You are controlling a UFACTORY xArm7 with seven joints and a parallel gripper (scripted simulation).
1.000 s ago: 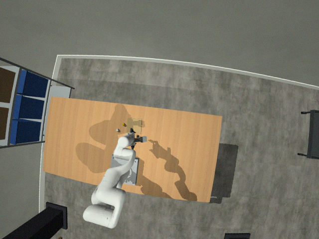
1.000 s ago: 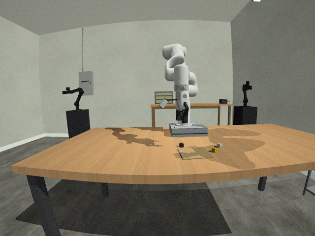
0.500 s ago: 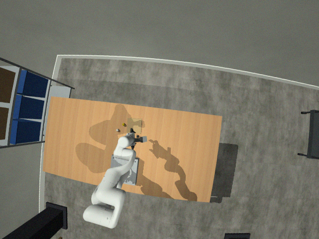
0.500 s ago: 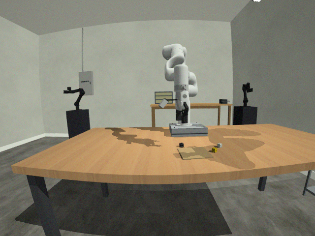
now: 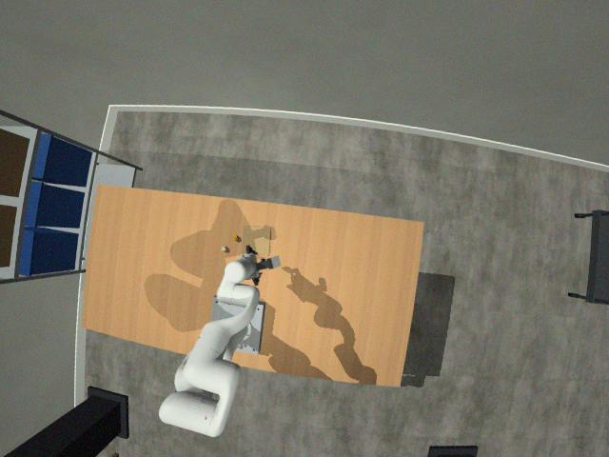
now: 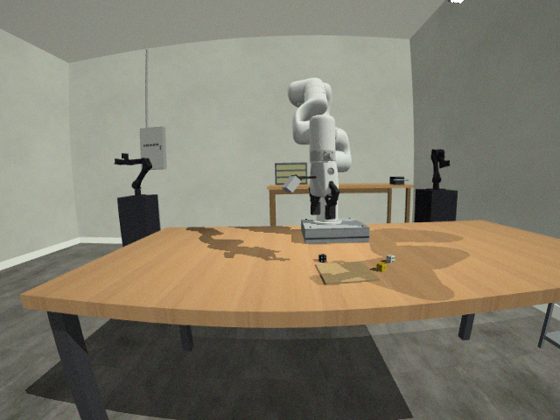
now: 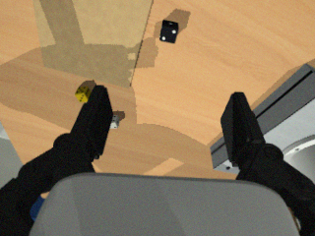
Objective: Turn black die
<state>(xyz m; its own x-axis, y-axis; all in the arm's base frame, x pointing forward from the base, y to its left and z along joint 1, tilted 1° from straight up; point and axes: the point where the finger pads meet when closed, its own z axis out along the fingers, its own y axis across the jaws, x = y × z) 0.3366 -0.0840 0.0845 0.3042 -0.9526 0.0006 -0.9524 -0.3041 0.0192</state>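
The end effector (image 5: 253, 266) (image 6: 324, 208) (image 7: 167, 102) hangs above the bench (image 5: 363, 255) (image 6: 180, 289) (image 7: 197, 93) with its fingers spread wide and nothing between them, so no grasp has been made. In the wrist view the black die (image 6: 322, 258) (image 7: 168, 32) lies beyond the fingertips, on the bare wood just beside the mat (image 5: 264, 244) (image 6: 348, 275) (image 7: 98, 29), apart from its edge; from above I cannot make it out. The upper face with two white pips shows in that view, while only a thin sliver of a side face can be seen, so I can tell that the 2 is up. By my reading, then, the main work is all left: picking up the die, turning it until the 6 is uppermost, setting it wholly on the mat, letting go and drawing the arm (image 5: 211, 348) (image 6: 322, 136) away. The mat looks flat, which is how it must end. Farther out, past the mat's other side, the yellow die (image 5: 236, 238) (image 6: 381, 267) (image 7: 83, 93) and the white die (image 5: 225, 248) (image 6: 390, 258) (image 7: 114, 122) sit near each other on the wood, neither on top of another; they ask only to be left showing the same faces.

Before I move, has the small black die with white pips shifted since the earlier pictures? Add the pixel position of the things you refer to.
No. In the exterior view, the black die (image 6: 322, 258) (image 7: 169, 31) sits in the same spot before the grey mounting block (image 5: 262, 319) (image 6: 311, 234) (image 7: 283, 104).
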